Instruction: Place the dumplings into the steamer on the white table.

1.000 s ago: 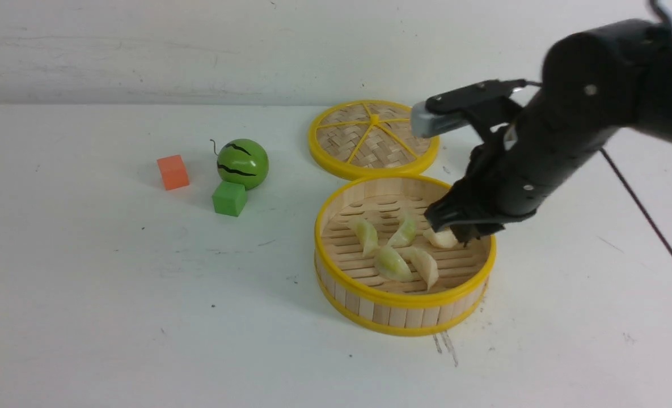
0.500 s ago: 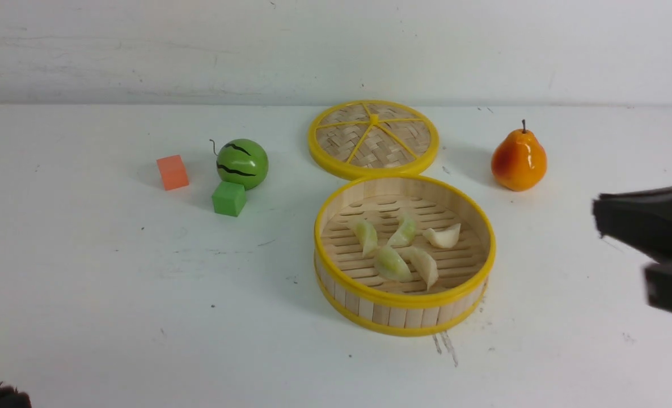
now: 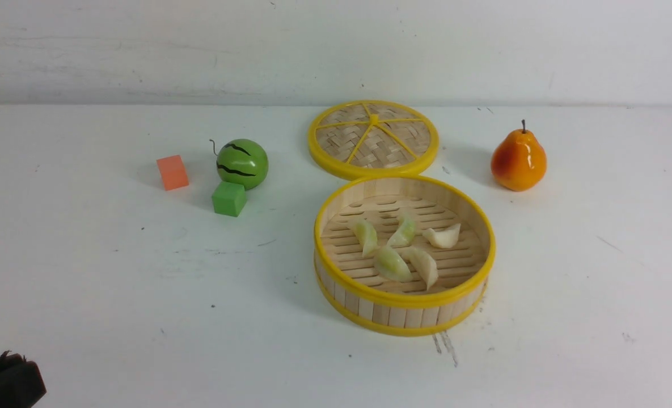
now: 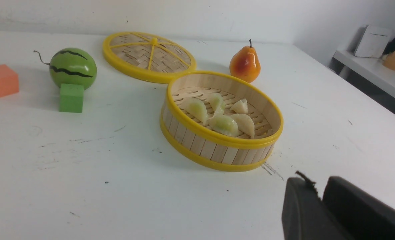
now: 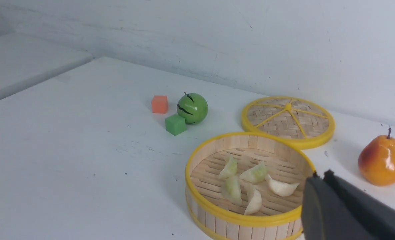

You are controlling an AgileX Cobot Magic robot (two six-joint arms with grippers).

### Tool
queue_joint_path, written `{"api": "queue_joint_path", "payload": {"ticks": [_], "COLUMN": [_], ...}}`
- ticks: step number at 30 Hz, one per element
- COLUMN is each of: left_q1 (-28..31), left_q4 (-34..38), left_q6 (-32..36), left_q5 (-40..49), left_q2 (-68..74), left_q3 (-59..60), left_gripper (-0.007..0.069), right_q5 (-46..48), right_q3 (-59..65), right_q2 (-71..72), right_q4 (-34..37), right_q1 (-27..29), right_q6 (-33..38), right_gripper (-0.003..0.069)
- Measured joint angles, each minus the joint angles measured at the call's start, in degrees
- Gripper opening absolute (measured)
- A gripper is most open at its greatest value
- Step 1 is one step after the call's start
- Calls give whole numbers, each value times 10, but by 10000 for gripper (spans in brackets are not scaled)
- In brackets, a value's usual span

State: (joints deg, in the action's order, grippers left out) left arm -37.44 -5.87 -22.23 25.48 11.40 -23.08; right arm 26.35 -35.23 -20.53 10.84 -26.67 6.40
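The steamer (image 3: 404, 300) stands on the white table (image 3: 114, 283), right of centre. Several cream to pale green dumplings (image 3: 392, 264) lie on its slatted floor; they also show in the left wrist view (image 4: 224, 124) and the right wrist view (image 5: 280, 187). My left gripper (image 4: 319, 187) is part open and empty, low over the table near the steamer's front; only its tip shows at the front view's bottom left corner (image 3: 7, 381). My right gripper (image 5: 320, 176) is shut and empty, high above the table, and is out of the front view.
The flat woven lid (image 3: 373, 139) lies just behind the steamer. An orange pear (image 3: 518, 160) stands to the back right. A green watermelon ball (image 3: 242, 164), a green cube (image 3: 229, 198) and an orange cube (image 3: 172, 172) sit to the left.
My right arm has pulled back from over the steamer, to the right and out of the front view, leaving a white dumpling inside. My left gripper's tip has come into the bottom left corner.
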Motion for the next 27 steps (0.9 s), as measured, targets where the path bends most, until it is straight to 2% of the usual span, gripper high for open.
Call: {"api": "queue_joint_path", "payload": {"ticks": [23,27], "left_q1": [0,0], "left_q4": [0,0], "left_q6": [0,0], "left_q5": [1,1], "left_q2": [0,0], "left_q3": [0,0], "left_gripper": [111,112], "right_q5": [5,-18], "right_q3": [9,33], "right_q2": [4,25], "right_q4": [1,5], "right_q1": [0,0], "right_q6": [0,0], "right_gripper": [-2,-1]}}
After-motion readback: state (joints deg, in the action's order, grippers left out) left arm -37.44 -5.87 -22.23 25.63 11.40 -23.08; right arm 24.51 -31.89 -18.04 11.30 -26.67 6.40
